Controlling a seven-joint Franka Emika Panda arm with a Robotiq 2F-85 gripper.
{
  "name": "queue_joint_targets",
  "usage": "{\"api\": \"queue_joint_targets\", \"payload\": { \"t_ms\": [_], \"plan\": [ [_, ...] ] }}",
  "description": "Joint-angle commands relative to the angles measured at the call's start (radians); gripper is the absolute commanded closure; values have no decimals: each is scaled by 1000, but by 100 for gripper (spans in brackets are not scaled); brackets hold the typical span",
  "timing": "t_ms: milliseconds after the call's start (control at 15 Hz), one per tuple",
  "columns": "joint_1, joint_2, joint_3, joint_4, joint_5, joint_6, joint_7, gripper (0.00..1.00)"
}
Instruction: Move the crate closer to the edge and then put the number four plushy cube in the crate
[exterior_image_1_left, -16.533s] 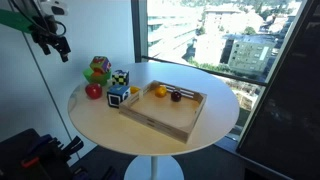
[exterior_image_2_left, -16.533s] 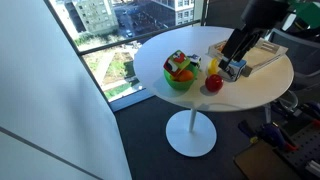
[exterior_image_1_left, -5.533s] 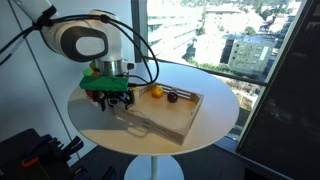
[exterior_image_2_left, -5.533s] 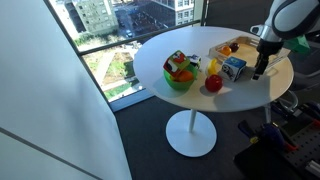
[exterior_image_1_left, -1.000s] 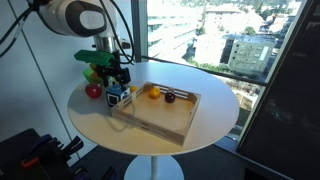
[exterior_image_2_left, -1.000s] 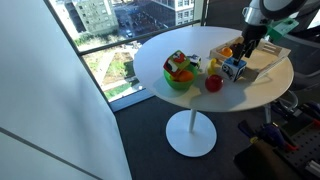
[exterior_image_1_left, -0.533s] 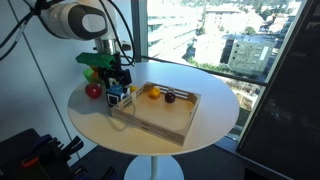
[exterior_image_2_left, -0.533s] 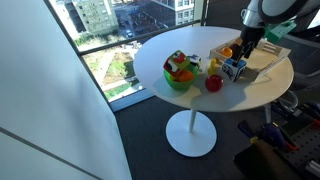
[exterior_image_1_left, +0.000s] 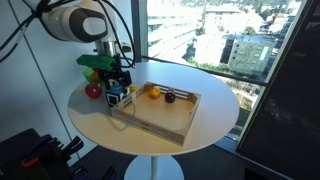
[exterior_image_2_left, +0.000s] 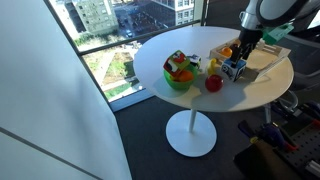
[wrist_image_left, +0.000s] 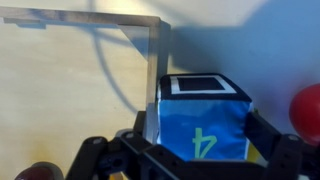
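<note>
Crate (exterior_image_1_left: 166, 116) first: you have the shallow wooden tray lying flat on the round white surface (exterior_image_1_left: 108, 136). One of its corners (wrist_image_left: 154, 45) shows in the wrist view, just beside the cube. In both exterior views a green bowl (exterior_image_2_left: 180, 80) of toys stands nearer the white wall, apart from the crate.

Your number four plushy cube (wrist_image_left: 205, 120) rests on the surface outside the crate, against the outer side of its wall. Its blue face with the 4 is turned to the wrist camera and one side is black and white. Your end effector (wrist_image_left: 205, 145) is down over it, with the fingers (wrist_image_left: 272, 148) spread to either flank of the cube. I cannot tell whether they actually press it.

A red apple (exterior_image_1_left: 93, 91) sits just beside the cube on the side away from the crate. An orange fruit (exterior_image_1_left: 153, 92) and a smaller dark one (exterior_image_1_left: 171, 97) lie inside the crate.
</note>
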Motion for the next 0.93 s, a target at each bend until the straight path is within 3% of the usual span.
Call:
{"api": "queue_joint_targets", "payload": {
  "t_ms": [0,867],
  "plan": [
    [0,25,4,22,0,11,9,0],
    [0,-24,5,21,24,4,0,0]
  ]
}}
